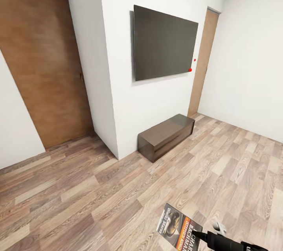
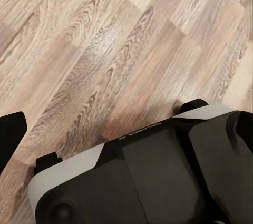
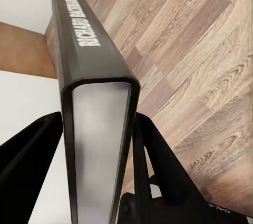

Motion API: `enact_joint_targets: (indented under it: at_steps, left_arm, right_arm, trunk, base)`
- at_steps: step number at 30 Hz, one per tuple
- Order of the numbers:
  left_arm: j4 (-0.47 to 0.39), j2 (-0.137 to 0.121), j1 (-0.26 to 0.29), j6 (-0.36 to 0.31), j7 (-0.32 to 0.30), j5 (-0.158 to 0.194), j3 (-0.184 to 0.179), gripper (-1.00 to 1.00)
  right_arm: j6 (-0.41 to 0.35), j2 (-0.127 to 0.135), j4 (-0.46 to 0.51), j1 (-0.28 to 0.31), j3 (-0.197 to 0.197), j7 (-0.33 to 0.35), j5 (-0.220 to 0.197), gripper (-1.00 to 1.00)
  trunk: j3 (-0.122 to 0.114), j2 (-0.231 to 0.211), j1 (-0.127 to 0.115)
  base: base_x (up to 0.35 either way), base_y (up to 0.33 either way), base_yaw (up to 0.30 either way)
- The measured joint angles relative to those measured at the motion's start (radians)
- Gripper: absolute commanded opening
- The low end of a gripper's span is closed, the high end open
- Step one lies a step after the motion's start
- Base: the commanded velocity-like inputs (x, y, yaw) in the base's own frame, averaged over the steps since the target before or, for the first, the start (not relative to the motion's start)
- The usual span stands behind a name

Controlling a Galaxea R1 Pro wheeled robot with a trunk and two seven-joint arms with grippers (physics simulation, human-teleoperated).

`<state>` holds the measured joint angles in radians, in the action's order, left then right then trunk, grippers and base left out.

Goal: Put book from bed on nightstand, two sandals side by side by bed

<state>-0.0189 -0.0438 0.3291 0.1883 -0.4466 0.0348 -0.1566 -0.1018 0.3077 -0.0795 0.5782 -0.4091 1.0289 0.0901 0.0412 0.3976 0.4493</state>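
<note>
Head view: my right gripper (image 1: 204, 236) holds the book (image 1: 179, 230) above the wood-plank floor (image 1: 98, 192), cover facing up, low at the frame's right. Ahead: a dark wall screen (image 1: 165, 42), a long dark bench (image 1: 167, 135) against the white wall below it, and a brown door (image 1: 43, 70) to the left.

Right wrist view: both fingers (image 3: 153, 155) clamped on the book (image 3: 97, 103), one on each cover, its black spine and white page edge facing the camera.

Left wrist view: floor (image 2: 105, 50) and my own base (image 2: 158, 176); I cannot tell how my left gripper's fingers stand.
</note>
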Motion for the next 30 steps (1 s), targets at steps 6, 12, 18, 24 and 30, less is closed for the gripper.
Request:
enact_joint_targets:
  at_steps: [6,12,18,24,30]
  left_arm:
    - [0.000,0.000,0.000,0.000,0.000,0.000,0.000,1.00]
    - [0.000,0.000,0.000,0.000,0.000,0.000,0.000,1.00]
    - [0.000,0.000,0.000,-0.001,0.000,0.000,0.000,1.00]
    - [0.000,0.000,0.000,-0.001,0.000,0.000,0.000,1.00]
    - [0.000,0.000,0.000,-0.001,0.000,0.000,0.000,1.00]
  right_arm:
    - [0.000,0.000,0.000,0.000,0.000,0.000,0.000,-1.00]
    - [0.000,0.000,0.000,0.000,0.000,0.000,0.000,-1.00]
    - [0.000,0.001,0.000,0.000,0.001,0.000,0.000,-1.00]
    - [0.000,0.000,0.000,0.000,0.001,0.000,0.000,-1.00]
    - [0.000,0.000,0.000,0.000,0.000,0.000,0.000,-1.00]
  trunk:
    - [0.000,0.000,0.000]
    - [0.000,0.000,0.000]
    - [0.000,0.000,0.000]
    - [0.000,0.000,0.000]
    - [0.000,0.000,0.000]
  base:
    - [0.000,0.000,-0.231]
    - [0.000,0.000,-0.231]
    - [0.220,0.000,-0.231]
    - [0.164,0.000,-0.231]
    - [0.011,0.000,-0.231]
